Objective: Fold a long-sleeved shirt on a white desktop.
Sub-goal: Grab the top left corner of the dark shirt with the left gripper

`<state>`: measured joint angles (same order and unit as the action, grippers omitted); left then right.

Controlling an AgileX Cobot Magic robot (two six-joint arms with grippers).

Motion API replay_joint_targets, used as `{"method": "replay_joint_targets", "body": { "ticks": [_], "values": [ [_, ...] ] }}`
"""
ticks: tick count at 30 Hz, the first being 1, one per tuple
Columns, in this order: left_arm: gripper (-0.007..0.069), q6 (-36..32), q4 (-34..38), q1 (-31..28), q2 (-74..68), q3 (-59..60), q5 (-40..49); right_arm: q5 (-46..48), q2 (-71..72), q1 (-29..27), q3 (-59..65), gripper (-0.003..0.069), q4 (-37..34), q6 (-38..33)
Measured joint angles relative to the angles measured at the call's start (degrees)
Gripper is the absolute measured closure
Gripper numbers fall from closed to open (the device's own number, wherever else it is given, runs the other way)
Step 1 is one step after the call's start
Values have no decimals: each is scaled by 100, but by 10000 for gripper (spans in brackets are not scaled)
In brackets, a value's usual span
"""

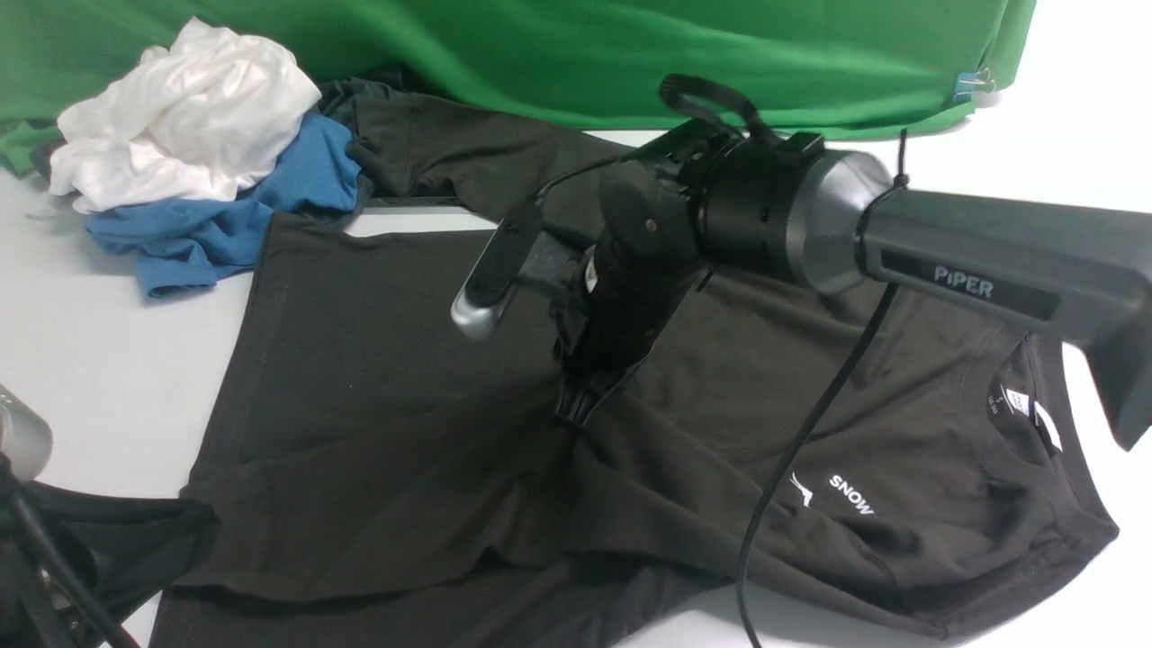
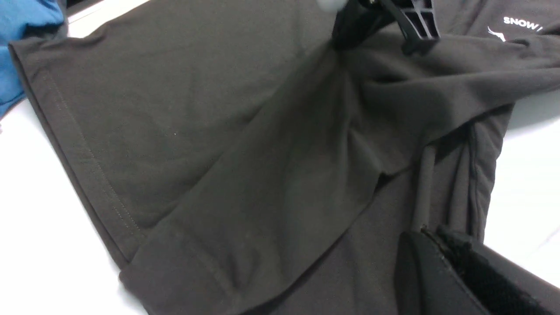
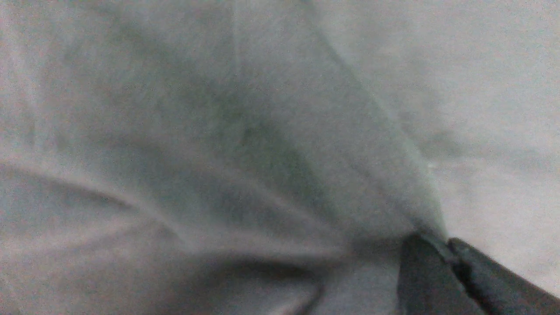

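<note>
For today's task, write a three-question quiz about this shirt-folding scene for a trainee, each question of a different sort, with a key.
1. True or false: the right tool is pinched shut on the long-sleeved shirt.
2. What crumpled thing lies against the blue garment? A) a white garment B) a red towel C) a yellow cap
3. Fill in: the white logo on the shirt's chest reads ____.
Key: 1 true; 2 A; 3 SNOW.
</note>
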<state>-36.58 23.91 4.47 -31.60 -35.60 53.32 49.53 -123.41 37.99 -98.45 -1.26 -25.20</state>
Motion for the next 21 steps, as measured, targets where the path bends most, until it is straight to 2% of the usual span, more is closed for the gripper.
{"method": "replay_joint_targets", "body": {
  "ticks": [2,3,5,6,8,9,11,15,17,18,19,20,21],
  "values": [
    [608,0,0,0,0,0,7,-69,0,-49,0,571,17,19],
    [608,0,0,0,0,0,7,-86,0,-57,0,528,17,26],
    [608,0,0,0,0,0,18,-90,0,-64,0,383,46,33],
    [608,0,0,0,0,0,18,-90,0,-64,0,383,46,33],
    [608,0,0,0,0,0,24,154,67,-64,5,185,126,45],
    [608,0,0,0,0,0,39,273,126,-64,5,164,167,70],
    [608,0,0,0,0,0,57,660,368,-43,29,141,187,194],
    [608,0,0,0,59,0,65,1163,953,111,325,169,-24,129],
    [608,0,0,0,146,0,65,1277,1604,525,1083,199,-282,-719],
    [608,0,0,0,152,0,65,1269,1642,558,1144,200,-294,-887],
    [608,0,0,0,187,0,65,1140,1871,784,1592,204,-349,-1485],
    [608,0,0,0,192,0,65,1078,1922,843,1721,204,-356,-1562],
    [608,0,-5,0,221,0,65,802,2033,984,2089,203,-355,-2030]
  ]
}}
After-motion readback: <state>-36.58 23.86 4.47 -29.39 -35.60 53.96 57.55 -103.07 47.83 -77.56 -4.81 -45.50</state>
